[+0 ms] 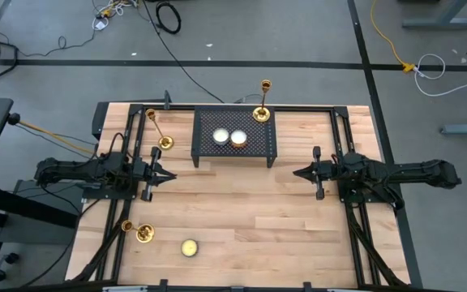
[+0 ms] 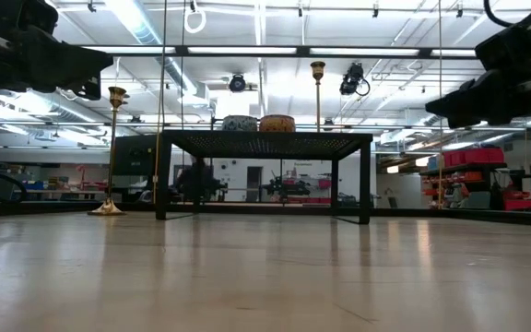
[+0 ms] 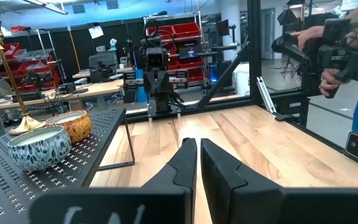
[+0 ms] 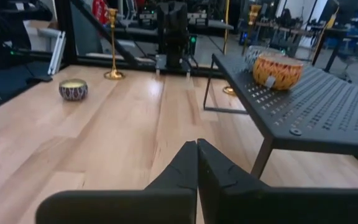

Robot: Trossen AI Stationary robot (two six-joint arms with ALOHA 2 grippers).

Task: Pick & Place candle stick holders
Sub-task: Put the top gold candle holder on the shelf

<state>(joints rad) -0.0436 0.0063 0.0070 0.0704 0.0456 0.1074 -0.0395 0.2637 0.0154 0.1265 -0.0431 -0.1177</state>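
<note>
Three brass candlesticks stand upright on their round bases. One [image 1: 262,109] stands on the far right corner of the black mesh rack [image 1: 233,154]; it also shows in the low view [image 2: 318,92]. One [image 1: 160,136] stands on the table left of the rack. One [image 1: 140,233] stands near the table's front left. My left gripper [image 1: 169,173] is shut and empty, left of the rack's near edge. My right gripper [image 1: 297,172] is shut and empty, right of the rack, facing the left one.
Two candle jars [image 1: 229,136] sit on the rack. A small round candle tin [image 1: 189,248] lies near the table's front edge. Bare wood lies between the grippers and toward the near edge. A person [image 3: 353,56] holding a device stands beyond the table.
</note>
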